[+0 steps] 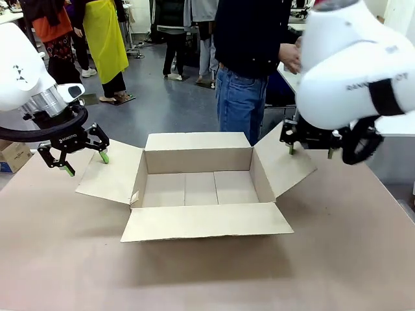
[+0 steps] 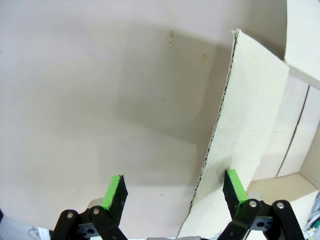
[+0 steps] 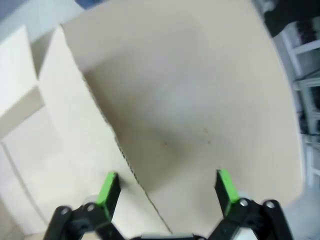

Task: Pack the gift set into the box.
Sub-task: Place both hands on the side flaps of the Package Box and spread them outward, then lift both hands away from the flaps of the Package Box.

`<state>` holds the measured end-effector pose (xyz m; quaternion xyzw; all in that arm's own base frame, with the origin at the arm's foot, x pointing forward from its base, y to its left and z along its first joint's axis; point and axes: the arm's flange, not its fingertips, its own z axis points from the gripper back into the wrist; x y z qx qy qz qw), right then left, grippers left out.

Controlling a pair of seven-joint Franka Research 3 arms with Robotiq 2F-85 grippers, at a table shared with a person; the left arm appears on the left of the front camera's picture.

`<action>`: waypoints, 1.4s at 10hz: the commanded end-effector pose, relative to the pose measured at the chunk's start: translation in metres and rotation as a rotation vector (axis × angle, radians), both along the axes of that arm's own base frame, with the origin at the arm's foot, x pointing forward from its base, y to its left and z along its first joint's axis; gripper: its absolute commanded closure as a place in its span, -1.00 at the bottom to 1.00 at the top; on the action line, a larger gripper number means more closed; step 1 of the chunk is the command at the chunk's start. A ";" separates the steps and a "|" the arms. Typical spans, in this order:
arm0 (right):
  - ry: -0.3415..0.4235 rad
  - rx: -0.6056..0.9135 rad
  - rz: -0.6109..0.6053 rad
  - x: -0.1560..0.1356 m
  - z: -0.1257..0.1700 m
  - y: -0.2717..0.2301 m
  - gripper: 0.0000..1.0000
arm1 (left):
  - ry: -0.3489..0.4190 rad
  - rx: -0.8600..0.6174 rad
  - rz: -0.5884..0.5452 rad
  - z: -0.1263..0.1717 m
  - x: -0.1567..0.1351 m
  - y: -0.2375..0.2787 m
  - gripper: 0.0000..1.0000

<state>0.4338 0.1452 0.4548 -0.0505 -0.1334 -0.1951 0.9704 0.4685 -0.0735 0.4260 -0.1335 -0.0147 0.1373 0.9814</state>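
Note:
The box (image 1: 198, 188), a wide brown corrugated carton, lies open in the middle of the table with all four flaps spread; its inside is bare. My left gripper (image 1: 85, 163) hangs open over the outer edge of the left flap. In the left wrist view that flap (image 2: 250, 115) has its edge running between the open fingers (image 2: 116, 192) of the left gripper (image 2: 175, 190). My right gripper (image 1: 311, 151) is open over the outer edge of the right flap. The right wrist view shows this flap (image 3: 75, 130) reaching between the green pads (image 3: 225, 187) of the right gripper (image 3: 166, 188). The gift set is out of view.
A person (image 1: 249, 58) in a dark top and jeans stands at the far side, right behind the box. A much smaller brown carton (image 1: 13, 155) sits off the table's left edge. Bare tabletop (image 1: 350, 246) extends in front of and beside the box.

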 end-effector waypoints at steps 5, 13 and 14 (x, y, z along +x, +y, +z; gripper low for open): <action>-0.013 0.063 0.032 -0.003 -0.017 -0.018 -1.00 | -0.003 0.021 0.013 0.002 -0.001 0.000 -1.00; -0.013 0.063 0.032 -0.003 -0.017 -0.018 -1.00 | -0.003 0.021 0.013 0.002 -0.001 0.000 -1.00; -0.013 0.063 0.032 -0.003 -0.017 -0.018 -1.00 | -0.003 0.021 0.013 0.002 -0.001 0.000 -1.00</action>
